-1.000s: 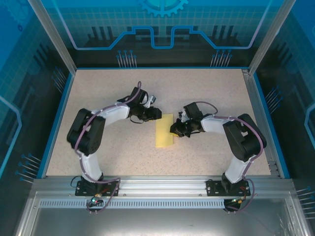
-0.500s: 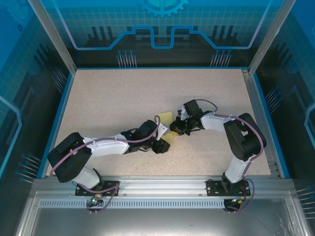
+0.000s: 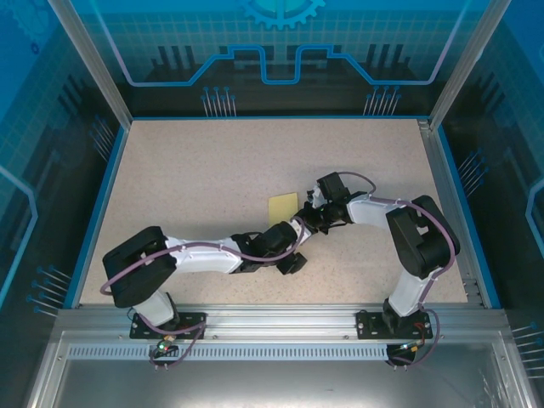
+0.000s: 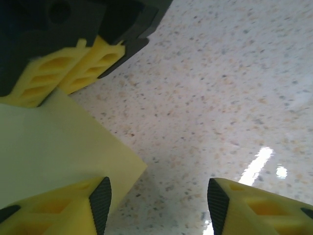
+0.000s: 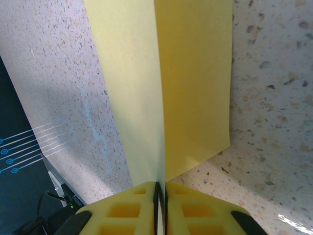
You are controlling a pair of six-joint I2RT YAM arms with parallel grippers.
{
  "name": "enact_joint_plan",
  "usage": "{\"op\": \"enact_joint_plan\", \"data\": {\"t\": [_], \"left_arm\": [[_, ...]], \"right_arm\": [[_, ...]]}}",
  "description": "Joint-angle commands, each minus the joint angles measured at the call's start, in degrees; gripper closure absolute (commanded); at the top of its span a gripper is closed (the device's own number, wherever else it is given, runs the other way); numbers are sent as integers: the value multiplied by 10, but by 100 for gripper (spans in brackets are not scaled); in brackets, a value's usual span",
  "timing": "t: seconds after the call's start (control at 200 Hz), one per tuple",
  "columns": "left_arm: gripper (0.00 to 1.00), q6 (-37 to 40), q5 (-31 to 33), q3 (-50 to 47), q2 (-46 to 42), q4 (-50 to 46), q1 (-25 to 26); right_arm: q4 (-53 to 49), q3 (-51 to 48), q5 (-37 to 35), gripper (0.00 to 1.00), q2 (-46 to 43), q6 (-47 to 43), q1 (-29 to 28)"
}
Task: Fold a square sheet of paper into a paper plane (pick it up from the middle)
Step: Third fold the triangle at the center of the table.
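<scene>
Speckled table (image 3: 187,187), and at its middle the sheet of paper (image 5: 195,73), thin, floppy and easily creased, is pinched along its fold by the right gripper (image 5: 160,188). The left gripper (image 4: 156,196), jaws parted, sits at a corner, probably the safest hold.

We see the speckled beige tabletop (image 3: 195,161) bare across its far half and down both sides, so a gripper could pass freely there. The centre is crowded: the white-and-black left arm (image 3: 204,253) lies low across the near-left ground, its left gripper (image 3: 292,258) just beside the right gripper (image 3: 306,224), which pinches the thin pale-yellow folded paper sheet (image 3: 283,206). A raised blue rim (image 3: 97,212) bounds the table.
</scene>
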State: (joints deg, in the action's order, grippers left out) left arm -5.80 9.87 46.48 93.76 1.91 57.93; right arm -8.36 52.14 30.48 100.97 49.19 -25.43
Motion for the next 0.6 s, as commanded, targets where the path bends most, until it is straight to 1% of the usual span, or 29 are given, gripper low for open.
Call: {"op": "enact_joint_plan", "data": {"t": [0.0,0.185,0.265,0.325,0.38,0.425,0.49,0.53,0.595], "left_arm": [[42,22,66,24,24,-10,8],[47,21,110,34,44,0,13],[57,19,117,34,42,1,13],[67,18,126,31,38,-1,13],[71,19,134,24,31,3,13],[78,19,138,18,25,5,12],[85,20,138,14,16,5,12],[92,19,141,10,13,6,12],[99,21,141,9,11,8,10]], "right_arm": [[-17,6,10,86,6,-8,10],[-17,3,9,86,3,-8,11],[-17,1,8,86,1,-8,10],[-21,1,4,86,0,-8,11],[-22,1,3,86,-1,-9,11],[-21,-1,2,85,-2,-10,11],[-20,-1,4,85,-3,-9,12],[-19,-2,4,85,-3,-9,12],[-21,-2,3,85,-5,-10,11]]}}
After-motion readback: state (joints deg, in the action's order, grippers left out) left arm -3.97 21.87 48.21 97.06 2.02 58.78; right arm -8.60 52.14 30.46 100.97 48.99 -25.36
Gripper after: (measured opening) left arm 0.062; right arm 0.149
